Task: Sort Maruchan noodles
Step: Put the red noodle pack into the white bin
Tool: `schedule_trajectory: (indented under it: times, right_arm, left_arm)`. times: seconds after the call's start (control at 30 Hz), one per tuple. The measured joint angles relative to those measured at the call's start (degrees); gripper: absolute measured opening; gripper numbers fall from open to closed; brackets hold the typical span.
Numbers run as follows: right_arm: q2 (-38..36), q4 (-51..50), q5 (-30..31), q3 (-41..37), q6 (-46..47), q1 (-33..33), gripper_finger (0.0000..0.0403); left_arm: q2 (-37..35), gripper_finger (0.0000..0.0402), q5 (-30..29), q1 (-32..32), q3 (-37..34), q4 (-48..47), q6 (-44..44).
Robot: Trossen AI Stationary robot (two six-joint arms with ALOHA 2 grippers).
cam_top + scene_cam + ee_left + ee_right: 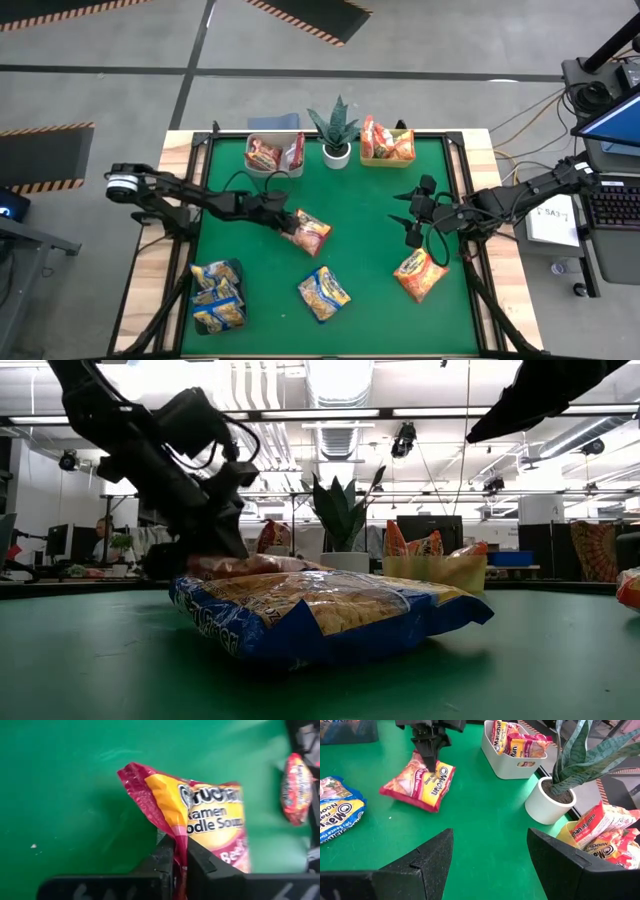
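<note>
From above, the left claw (287,222) sits near the middle of the green desk (360,215), closed on the edge of a red-and-yellow packet (310,232), while the right claw (412,217) hovers spread open, holding nothing, over the desk's right side, with an orange packet (420,275) lying near it toward the front edge. A yellow-blue packet (323,292) lies loose at front centre, more of that kind fill a dark tray (217,296) at front left, red-white ones sit in a grey bin (274,153) at the back, and orange ones in a yellow bin (386,144) beyond the potted plant (335,128). From desk height, the yellow-blue packet (325,615) fills the foreground, puffed and crinkled, with the left claw (215,550) behind it low over the held wrapper. The left wrist view shows the dark fingers (162,857) pinched together on the film at the end seam of the red-and-yellow packet (205,822), the wrapper bunching there. From the right wrist, the open fingers (427,857) frame bare desk, and beyond them to the left is the same packet (420,780), one end resting on the desk and the other pinched by the left claw (427,762). These packets look light, with a brittle noodle block inside slick, soft film; I judge a seam or corner pinch the safer hold, since squeezing the body could crack the block and smooth film may slip.
</note>
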Motion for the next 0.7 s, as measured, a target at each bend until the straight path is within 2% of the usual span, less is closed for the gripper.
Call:
schedule_trajectory:
  times: [0.2,0.37,0.53,0.7]
  right_arm:
    - [0.0,0.0,0.0,0.0,0.0,0.0,0.0242]
    - [0.0,0.0,0.0,0.0,0.0,0.0,0.0242]
    - [0.0,0.0,0.1,0.0,-0.1,0.0,0.0242]
    - [0.0,0.0,0.1,0.0,-0.1,0.0,0.0242]
  left_arm:
    - [-6.6,0.0001,-1.5,0.2,0.0,0.0,3.0]
    - [-15.1,0.0000,-8.5,0.5,0.8,-2.2,6.8]
    - [-22.7,0.0000,-16.0,1.2,5.2,-12.5,11.3]
    - [-26.3,0.0000,-24.5,1.9,14.8,-28.7,17.7]
